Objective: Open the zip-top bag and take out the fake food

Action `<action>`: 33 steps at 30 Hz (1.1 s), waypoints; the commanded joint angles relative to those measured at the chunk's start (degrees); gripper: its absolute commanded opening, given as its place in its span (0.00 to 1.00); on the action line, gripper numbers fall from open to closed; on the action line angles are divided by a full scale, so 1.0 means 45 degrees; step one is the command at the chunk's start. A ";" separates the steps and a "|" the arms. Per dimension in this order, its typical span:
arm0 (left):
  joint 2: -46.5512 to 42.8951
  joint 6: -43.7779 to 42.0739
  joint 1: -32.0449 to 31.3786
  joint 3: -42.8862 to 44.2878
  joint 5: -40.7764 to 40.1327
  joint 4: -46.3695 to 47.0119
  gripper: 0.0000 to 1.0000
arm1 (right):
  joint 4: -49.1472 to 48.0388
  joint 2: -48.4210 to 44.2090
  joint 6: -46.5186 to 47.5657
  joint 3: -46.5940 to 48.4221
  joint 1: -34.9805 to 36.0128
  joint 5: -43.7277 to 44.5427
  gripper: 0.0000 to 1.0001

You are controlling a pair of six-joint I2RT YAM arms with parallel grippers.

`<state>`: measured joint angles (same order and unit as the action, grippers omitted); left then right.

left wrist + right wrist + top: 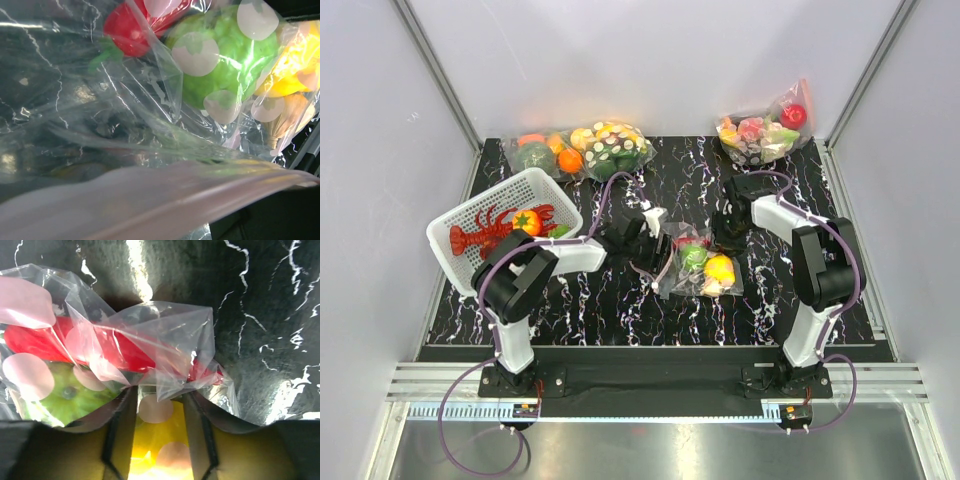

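Pale grey walls (620, 60) box in a black table (620, 300) veined with white, aluminium rails (438, 70) running up the back corners, soft even light overhead

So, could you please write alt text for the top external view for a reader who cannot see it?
A dotted zip-top bag of fake food lies mid-table, the left gripper at its left edge, the right gripper near its far right. A white basket with a red lobster stands left; three filled bags lie behind.
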<state>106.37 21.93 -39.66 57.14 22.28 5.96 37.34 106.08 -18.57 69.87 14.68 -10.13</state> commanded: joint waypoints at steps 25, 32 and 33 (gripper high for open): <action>-0.2915 -0.0675 0.0102 -0.1781 -0.2919 -0.0698 0.66 | 0.0980 -0.1075 -0.0209 0.1214 0.0762 -0.0229 0.57; -0.2485 -0.0616 0.0102 -0.1528 -0.3312 -0.0680 0.66 | 0.0901 -0.0196 0.0005 0.0979 0.1054 -0.0014 0.33; -0.2407 -0.0636 0.0122 -0.1469 -0.3311 -0.0621 0.66 | 0.0862 -0.0021 0.0005 0.0920 0.1074 -0.0034 0.31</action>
<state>94.43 20.08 -39.40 48.01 9.28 0.93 42.54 104.62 -18.87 74.61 18.46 -10.15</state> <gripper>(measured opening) 0.661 0.324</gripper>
